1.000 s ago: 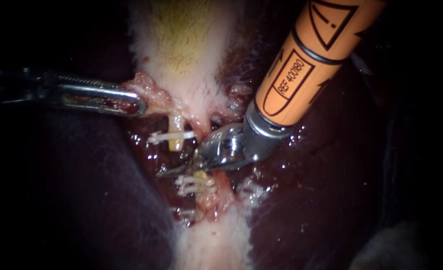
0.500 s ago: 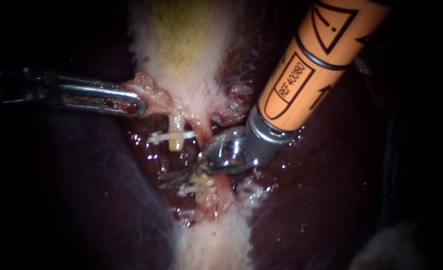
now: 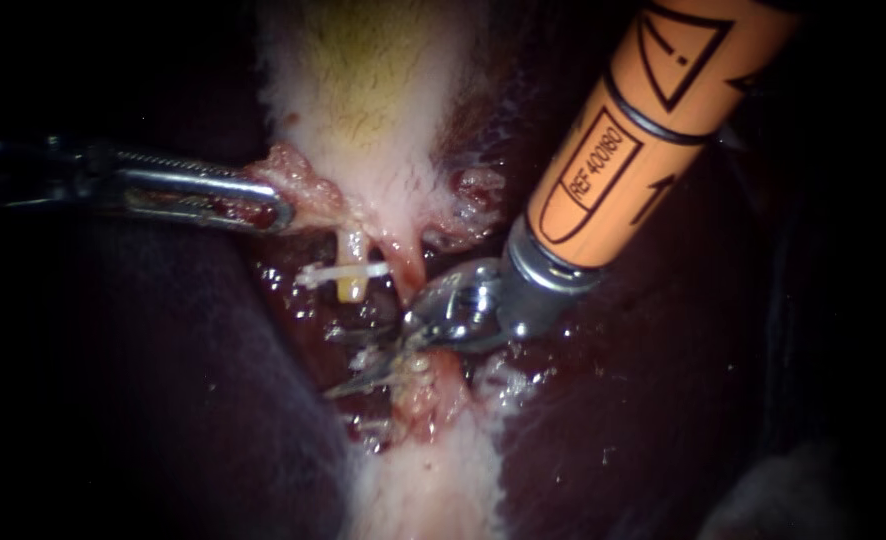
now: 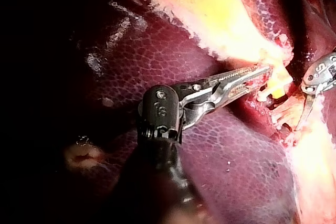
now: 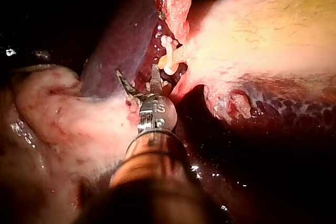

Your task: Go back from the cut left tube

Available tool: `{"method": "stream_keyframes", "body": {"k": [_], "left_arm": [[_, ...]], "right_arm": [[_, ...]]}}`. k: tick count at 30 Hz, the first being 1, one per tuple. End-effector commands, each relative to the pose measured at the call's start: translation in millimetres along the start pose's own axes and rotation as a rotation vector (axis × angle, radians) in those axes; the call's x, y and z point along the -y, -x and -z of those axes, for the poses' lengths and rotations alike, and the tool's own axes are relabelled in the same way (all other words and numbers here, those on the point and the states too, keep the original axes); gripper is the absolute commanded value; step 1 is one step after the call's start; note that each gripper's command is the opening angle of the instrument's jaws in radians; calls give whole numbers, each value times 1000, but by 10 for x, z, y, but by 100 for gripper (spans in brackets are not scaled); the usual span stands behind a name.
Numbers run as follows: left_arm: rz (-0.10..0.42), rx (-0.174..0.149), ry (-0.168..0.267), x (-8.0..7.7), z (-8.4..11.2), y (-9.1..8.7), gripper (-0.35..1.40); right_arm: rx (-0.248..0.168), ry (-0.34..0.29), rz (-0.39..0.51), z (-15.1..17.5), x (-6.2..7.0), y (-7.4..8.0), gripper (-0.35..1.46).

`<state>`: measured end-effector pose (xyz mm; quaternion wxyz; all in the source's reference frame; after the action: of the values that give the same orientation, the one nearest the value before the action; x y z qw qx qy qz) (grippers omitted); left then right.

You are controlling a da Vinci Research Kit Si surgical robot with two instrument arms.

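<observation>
Draw the right instrument (image 3: 341, 360), its hand wide, back toward upper right without catching the clip (image 3: 343, 272) on the cut left tube (image 3: 351, 292), with the hand of the left instrument (image 3: 281, 210) gripping the gallbladder (image 3: 363, 110).

A boxed label (image 3: 591, 172), a triangle sign (image 3: 678, 55) and arrows (image 3: 663, 195) stand on the orange shaft (image 3: 643, 120) of the right instrument (image 5: 136, 72), toward 1 o'clock in the endoscope view. A small stamped mark sits on its wrist joint (image 5: 157, 113), another on the wrist of the left instrument (image 4: 265, 72).

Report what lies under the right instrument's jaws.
Beneath the open jaws of the right instrument: white clips on the cut tube's lower stump, and wet dark tissue. The jaws cover part of the clips; its wrist hides whatever lies below it.
</observation>
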<state>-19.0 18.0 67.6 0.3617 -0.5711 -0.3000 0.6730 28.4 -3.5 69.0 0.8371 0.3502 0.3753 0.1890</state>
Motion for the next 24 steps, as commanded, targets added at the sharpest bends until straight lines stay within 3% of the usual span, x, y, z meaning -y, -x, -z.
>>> {"method": "stream_keyframes", "body": {"k": [1, 4, 9, 19, 24], "left_arm": [[0, 0, 0, 0, 0, 0, -35], [0, 0, 0, 2, 0, 0, -35], [0, 1, 2, 5, 1, 1, -35], [0, 1, 2, 5, 2, 1, -35], [0, 1, 2, 5, 2, 1, -35]], "right_arm": [[-15, 27, 23, 6, 2, -1, 140], [-62, 137, 96, 27, 11, -4, 143], [-75, 221, 174, 68, 22, 0, 143], [-68, 324, 268, 137, 21, 45, 143], [-60, 346, 291, 158, 17, 58, 143]]}}
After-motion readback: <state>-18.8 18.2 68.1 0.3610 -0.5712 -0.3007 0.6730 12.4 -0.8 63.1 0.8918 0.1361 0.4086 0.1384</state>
